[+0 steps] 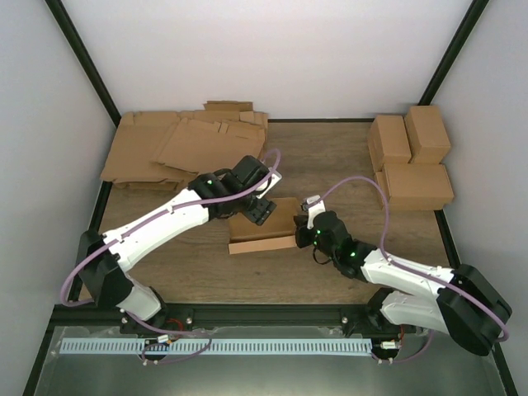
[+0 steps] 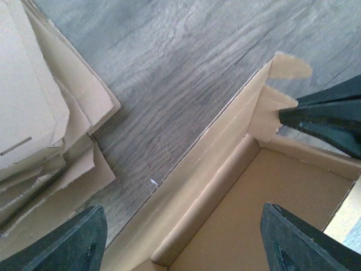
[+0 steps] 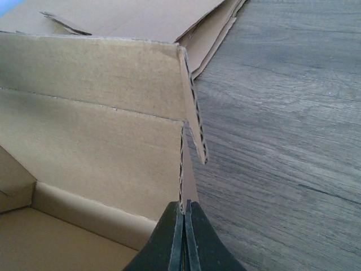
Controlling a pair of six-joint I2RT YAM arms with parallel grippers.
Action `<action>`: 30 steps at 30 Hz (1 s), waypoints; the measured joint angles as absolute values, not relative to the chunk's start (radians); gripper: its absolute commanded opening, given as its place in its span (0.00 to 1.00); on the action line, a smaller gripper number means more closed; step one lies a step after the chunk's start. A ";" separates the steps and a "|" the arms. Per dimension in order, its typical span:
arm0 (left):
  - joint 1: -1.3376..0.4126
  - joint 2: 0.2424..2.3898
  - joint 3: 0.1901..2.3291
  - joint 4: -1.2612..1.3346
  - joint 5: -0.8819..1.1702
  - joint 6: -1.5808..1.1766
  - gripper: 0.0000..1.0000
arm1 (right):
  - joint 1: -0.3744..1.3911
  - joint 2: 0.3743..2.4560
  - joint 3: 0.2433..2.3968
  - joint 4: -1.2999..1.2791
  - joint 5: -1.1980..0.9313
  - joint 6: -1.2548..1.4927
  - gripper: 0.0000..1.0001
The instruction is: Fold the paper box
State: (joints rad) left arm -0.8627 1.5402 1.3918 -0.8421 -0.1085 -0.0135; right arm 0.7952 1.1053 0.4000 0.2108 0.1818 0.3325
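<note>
The paper box lies half-formed and open-topped on the table's middle, between my two grippers. My left gripper is over its far side. In the left wrist view it is open and straddles the box's long upright wall, one finger outside and one inside. My right gripper is at the box's right end. In the right wrist view it is shut on the thin edge of an upright end panel. The right gripper's fingers also show in the left wrist view at the box's corner.
A pile of wide flat cardboard sheets lies at the back left, close behind the box. Three finished brown boxes stand at the back right. Black frame rails run along the table's edges.
</note>
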 measured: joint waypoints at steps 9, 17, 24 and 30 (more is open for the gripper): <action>-0.857 1.560 1.448 -0.838 -0.127 0.012 0.76 | 0.795 1.108 0.405 0.207 0.178 0.314 0.01; -0.842 1.661 1.446 -0.813 -0.048 0.041 0.55 | 0.795 1.110 0.410 0.202 0.171 0.301 0.01; -0.836 1.681 1.446 -0.807 0.003 0.071 0.29 | 0.795 1.114 0.411 0.192 0.168 0.293 0.01; -0.836 1.681 1.441 -0.806 0.062 0.084 0.18 | 0.795 1.116 0.414 0.188 0.167 0.280 0.01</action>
State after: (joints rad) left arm -0.8360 1.6806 1.4414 -0.8059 0.0620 0.0841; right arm 0.7952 1.1156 0.4137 0.1879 0.1673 0.2802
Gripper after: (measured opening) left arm 0.237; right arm 0.009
